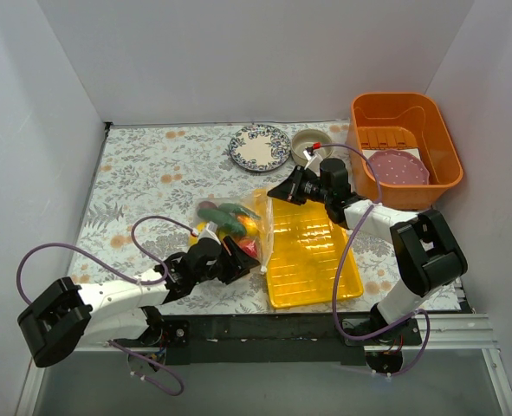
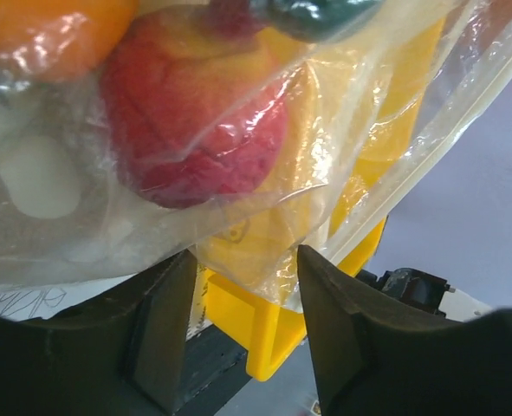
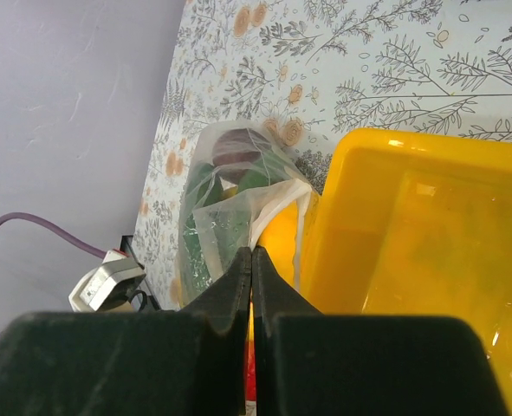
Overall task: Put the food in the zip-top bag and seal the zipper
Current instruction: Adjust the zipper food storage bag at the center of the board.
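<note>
The clear crinkly zip-top bag (image 1: 230, 221) lies on the floral-patterned worktop (image 1: 143, 173), just left of the yellow ribbed plastic tray (image 1: 312, 251), its right edge touching the tray's near-left side. The glossy toy food (image 2: 195, 130) is inside it; a red piece, an orange one and dark green ones press against the film. The pale zipper strip (image 2: 437, 146) runs along the bag's edge on the tray side.

The right tool (image 1: 275, 192) sits at the bag's far corner, beside the tray's far-left corner. Its two fingers are pressed together, pinching the bag's film there.

The left tool (image 1: 245, 260) is at the bag's near end. Its fingers (image 2: 165, 329) stand apart, and the bag's lower fold sags towards the gap between them without being clamped.
</note>
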### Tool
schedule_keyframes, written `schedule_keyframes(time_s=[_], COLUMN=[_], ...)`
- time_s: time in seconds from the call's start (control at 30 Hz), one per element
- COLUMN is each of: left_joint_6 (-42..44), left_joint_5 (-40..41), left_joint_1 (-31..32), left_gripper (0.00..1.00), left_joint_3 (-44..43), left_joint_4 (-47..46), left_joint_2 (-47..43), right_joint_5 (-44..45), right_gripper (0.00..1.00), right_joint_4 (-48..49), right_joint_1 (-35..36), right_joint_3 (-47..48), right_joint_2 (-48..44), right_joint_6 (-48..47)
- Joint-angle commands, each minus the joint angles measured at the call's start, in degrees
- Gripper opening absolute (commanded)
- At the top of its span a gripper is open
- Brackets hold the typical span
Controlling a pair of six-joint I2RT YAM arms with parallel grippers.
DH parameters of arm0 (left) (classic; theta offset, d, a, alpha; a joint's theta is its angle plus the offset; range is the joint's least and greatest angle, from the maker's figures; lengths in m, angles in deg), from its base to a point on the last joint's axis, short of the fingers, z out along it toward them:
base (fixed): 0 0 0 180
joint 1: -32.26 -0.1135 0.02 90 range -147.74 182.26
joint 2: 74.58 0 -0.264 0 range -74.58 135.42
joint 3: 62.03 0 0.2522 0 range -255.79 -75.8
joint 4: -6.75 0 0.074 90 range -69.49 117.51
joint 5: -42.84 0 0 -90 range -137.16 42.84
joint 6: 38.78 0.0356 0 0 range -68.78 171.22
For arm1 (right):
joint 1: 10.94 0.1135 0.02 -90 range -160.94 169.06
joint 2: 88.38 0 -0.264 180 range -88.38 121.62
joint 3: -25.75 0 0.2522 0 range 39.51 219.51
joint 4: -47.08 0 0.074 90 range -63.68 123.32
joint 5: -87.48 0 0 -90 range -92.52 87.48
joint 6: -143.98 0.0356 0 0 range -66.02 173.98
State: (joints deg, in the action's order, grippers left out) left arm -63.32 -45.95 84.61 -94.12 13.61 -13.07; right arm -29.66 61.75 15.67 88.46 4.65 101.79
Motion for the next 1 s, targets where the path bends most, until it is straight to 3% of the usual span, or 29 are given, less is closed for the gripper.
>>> schedule_keyframes(time_s=[0.0,0.03,0.13,0.17,0.27,0.53,0.73,0.97], left_joint_6=[-7.71,-7.98,-8.15,-8.15,-7.89,-6.66,-8.06,-9.21], left_joint_5=[3.27,3.79,6.08,7.3,7.84,11.0,16.09,16.37], left_joint_1=[0.46,0.55,0.55,0.55,0.55,0.55,0.38,0.46], left_gripper=[0.43,0.32,0.21,0.12,0.0,0.0,0.0,0.0], left_joint_3=[0.4,0.48,1.1,1.01,0.57,-0.83,-0.75,0.58], left_joint_4=[-3.39,-3.04,-2.77,-2.42,-1.02,11.79,25.59,26.15], left_joint_2=[-1.39,-1.83,-3.51,-3.77,-4.04,-10.17,-22.83,-25.49], right_joint_5=[0.07,0.15,-0.02,-0.02,0.06,1.21,0.24,-2.48], right_gripper=[0.01,0.01,0.01,0.01,0.01,0.01,0.01,0.01], right_joint_4=[1.37,1.28,1.11,1.02,0.93,0.4,0.58,4.8], right_joint_1=[-0.33,-0.33,-0.33,-0.33,-0.33,-1.56,-3.14,-3.23], right_joint_3=[-0.7,-0.78,-0.87,-0.96,-1.05,0.35,3.17,2.56], right_joint_2=[-2.07,-2.15,-2.24,-2.24,-2.33,-1.63,0.74,1.8], right_joint_6=[-0.79,-0.79,-0.96,-0.97,-1.14,-1.32,-0.97,1.05])
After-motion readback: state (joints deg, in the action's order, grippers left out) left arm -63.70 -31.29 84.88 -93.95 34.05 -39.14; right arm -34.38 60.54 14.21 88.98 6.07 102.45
